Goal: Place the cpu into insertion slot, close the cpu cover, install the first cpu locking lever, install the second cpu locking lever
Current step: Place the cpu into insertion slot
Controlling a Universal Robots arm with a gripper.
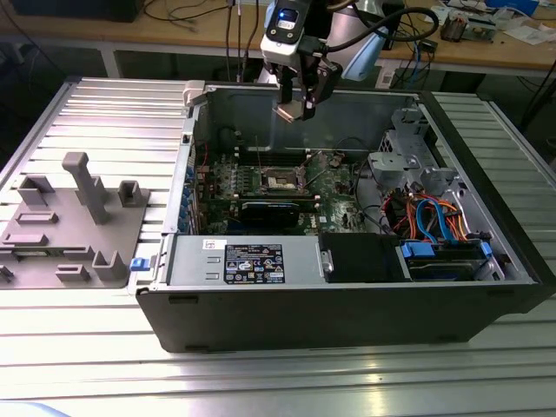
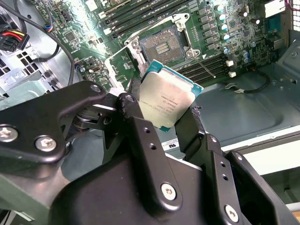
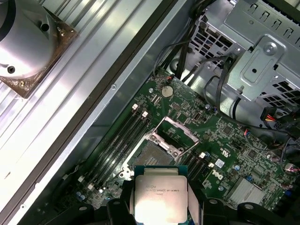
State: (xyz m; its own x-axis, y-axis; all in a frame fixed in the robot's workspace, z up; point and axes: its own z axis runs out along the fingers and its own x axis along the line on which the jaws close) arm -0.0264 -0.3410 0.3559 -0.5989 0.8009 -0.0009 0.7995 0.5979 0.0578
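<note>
cpu [image 2: 171,101] pinched by two opposite edges in the gripper [image 2: 165,112], jaws narrow and clamped on it, metal top facing both wrist views. It hangs above the open PC case [image 1: 347,295], well apart from the motherboard [image 3: 225,154]. Key relation: insertion slot [image 2: 161,47] lies well below the chip and a little ahead of the fingertips, empty, dark centre exposed. cpu cover [image 3: 179,128] stands flipped open beside the slot; nothing lies between chip and slot. Chip is square, so no long axis; in the second wrist view its edges look clearly turned against the slot's
</note>
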